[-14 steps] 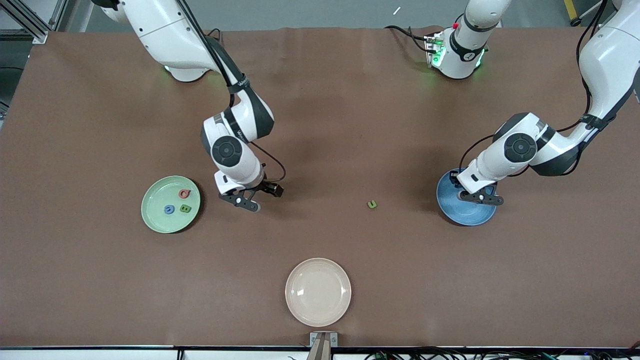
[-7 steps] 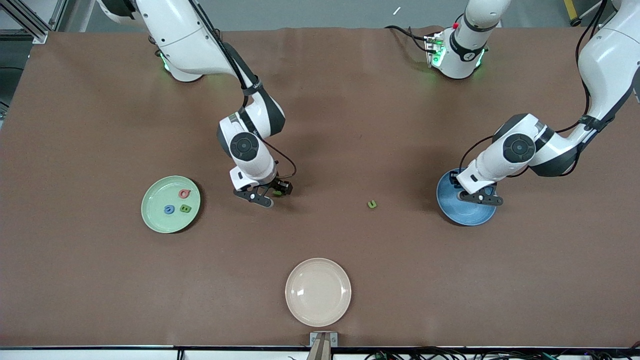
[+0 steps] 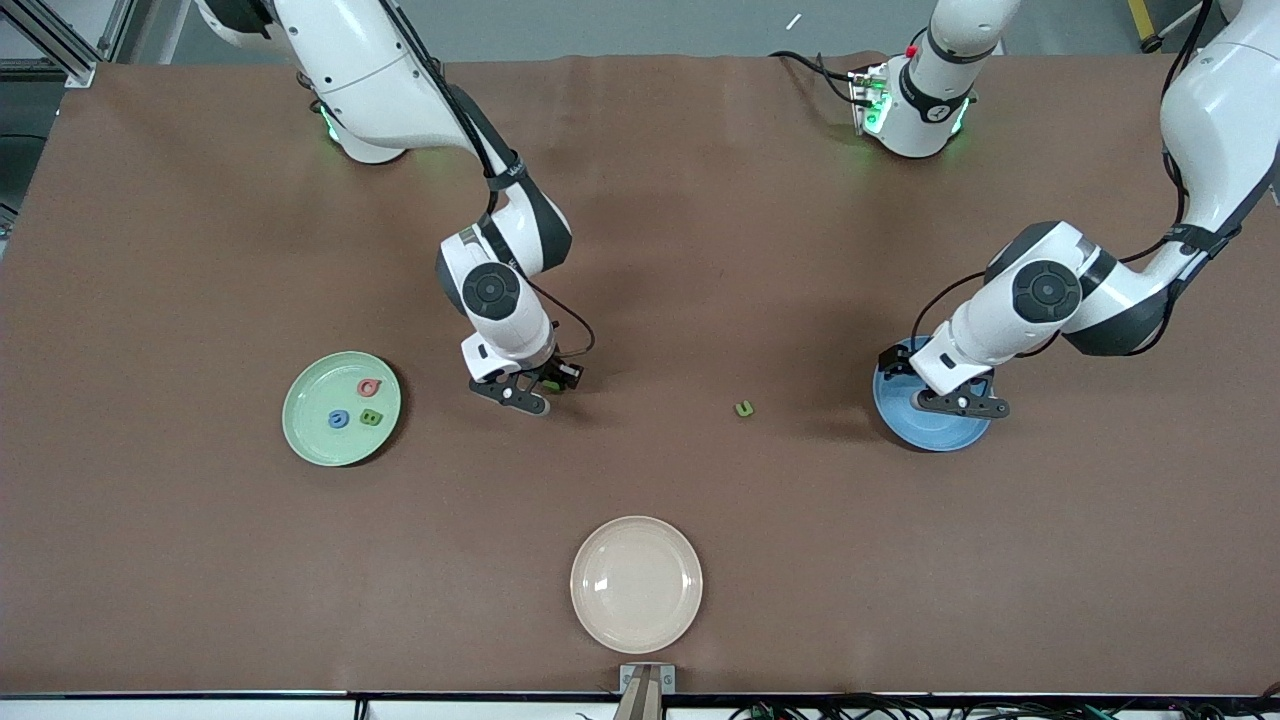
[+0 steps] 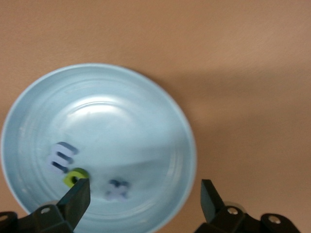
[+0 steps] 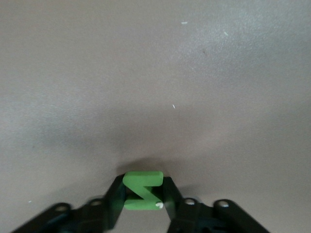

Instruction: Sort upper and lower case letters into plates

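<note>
Big brown table with three plates on it. The cream plate sits nearest the front camera, with nothing in it. The pale green plate at the right arm's end holds a pink-red letter, a blue letter and a green letter. The blue plate at the left arm's end holds an E-shaped letter, a yellow-green ring letter and an x letter.

The left gripper hovers over the blue plate, fingers spread wide.

The right gripper is pinching a green zigzag letter just above bare table.

One loose green letter lies between the two grippers.
</note>
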Motion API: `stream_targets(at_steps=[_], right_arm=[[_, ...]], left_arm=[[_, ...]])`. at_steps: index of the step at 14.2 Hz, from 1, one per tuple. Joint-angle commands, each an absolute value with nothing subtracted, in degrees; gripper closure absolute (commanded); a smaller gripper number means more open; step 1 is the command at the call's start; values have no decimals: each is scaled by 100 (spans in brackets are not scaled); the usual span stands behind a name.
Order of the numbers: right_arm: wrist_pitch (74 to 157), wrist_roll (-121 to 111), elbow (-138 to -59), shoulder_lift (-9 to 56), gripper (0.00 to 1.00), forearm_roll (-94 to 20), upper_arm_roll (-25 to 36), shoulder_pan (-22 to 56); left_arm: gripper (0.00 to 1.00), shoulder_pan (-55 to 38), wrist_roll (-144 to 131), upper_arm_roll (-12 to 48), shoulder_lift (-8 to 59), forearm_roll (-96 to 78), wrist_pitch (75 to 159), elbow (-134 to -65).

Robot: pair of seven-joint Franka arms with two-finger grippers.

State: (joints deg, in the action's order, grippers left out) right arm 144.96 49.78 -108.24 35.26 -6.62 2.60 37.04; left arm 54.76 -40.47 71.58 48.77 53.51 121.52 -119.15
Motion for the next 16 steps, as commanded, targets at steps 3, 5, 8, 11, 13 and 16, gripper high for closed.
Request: stream_targets(at_steps=[3, 5, 8, 11, 13, 16], right_arm=[[14493, 4870, -10855, 3586, 100, -545, 316, 3534], [14293, 4318, -10863, 3481, 100, -545, 325, 3262], [13283, 3397, -10802, 2981, 100, -545, 334, 2648], [12377, 1833, -10802, 2453, 100, -562, 343, 1830], [12200, 884, -10881, 2303, 100, -545, 352, 1321], [12260, -533, -11135, 2294, 99, -536, 360, 652]], left_arm=[[0, 3976, -5763, 6901, 4816, 5045, 11927, -11138], [0, 3195, -6281, 6471, 4834, 4678, 11936, -10751], [0, 1920, -7265, 5680, 4851, 4509, 12014, -10145], [0, 987, -7935, 4950, 4913, 4369, 12224, -9748], [0, 617, -8304, 4598, 4922, 4289, 12637, -9607], [0, 247, -8534, 4159, 4931, 4272, 13016, -9598]])
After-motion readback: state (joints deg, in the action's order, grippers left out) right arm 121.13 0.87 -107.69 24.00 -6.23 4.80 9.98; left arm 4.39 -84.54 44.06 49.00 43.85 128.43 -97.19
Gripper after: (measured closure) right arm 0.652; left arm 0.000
